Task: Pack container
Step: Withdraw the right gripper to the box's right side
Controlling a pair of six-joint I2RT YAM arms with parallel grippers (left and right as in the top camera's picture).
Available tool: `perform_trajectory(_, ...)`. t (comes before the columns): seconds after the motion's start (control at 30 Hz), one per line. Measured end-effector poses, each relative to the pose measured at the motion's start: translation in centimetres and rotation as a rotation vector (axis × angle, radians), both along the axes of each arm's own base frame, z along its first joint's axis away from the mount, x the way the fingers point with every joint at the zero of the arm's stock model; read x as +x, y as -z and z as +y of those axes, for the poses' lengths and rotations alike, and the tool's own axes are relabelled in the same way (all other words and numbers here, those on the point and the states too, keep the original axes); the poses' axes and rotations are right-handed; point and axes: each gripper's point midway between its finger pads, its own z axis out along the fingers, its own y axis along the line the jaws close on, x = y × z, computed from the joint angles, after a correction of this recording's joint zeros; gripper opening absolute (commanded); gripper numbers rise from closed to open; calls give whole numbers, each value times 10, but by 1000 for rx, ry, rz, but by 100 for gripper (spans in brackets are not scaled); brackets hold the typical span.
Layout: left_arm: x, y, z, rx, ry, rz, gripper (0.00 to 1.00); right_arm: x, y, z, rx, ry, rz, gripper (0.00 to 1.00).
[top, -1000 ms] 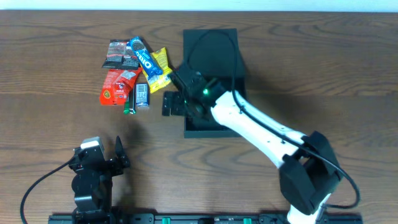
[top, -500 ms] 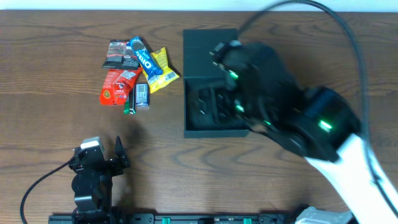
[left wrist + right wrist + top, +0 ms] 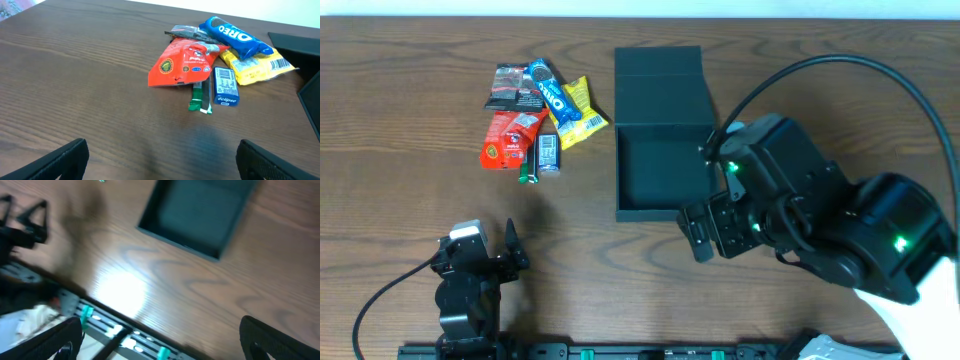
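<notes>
Dark brown wood-grain table (image 3: 400, 90), flat top, glare patch in the right wrist view. Dark teal-black matte rectangular cardboard box (image 3: 660, 180) sits on it right of centre, open side up, its hinged flap lid (image 3: 658, 85) folded back flat on the wood at the far side. Snack cluster on the wood left of the box, all touching or overlapping:
- black foil packet (image 3: 514, 87), farthest left at the back
- blue Oreo biscuit pack (image 3: 548, 92), lying diagonally, partly over its neighbours
- yellow crinkled packet (image 3: 577, 112), just beside the box's left wall
- red plastic pouch (image 3: 510, 138), nearest the left edge of the cluster
- small blue-grey Eclipse gum pack (image 3: 549, 153), touching the pouch's right edge
- thin green-and-white strip (image 3: 528, 172), poking out below the pouch, beside the gum pack
</notes>
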Motion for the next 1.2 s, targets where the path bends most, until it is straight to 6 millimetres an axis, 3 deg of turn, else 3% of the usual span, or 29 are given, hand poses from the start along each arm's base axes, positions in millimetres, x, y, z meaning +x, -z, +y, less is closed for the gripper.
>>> perform_trajectory(0.13,1,0,-6,-42,20,-7,95,14,27,-2,-79,15,-11,99)
perform_trajectory(0.37,2,0,-40,-263,146,-16,95,29,75,4,-142,18,-1,99)
perform_trajectory(0.63,1,-14,-77,-477,302,-42,95,29,78,3,-152,13,5,99)
perform_trajectory(0.93,3,-40,-93,-627,375,-114,95,28,78,4,-151,0,7,99)
perform_trajectory(1.2,6,-77,-99,-628,458,-256,96,28,78,6,-141,-5,5,99)
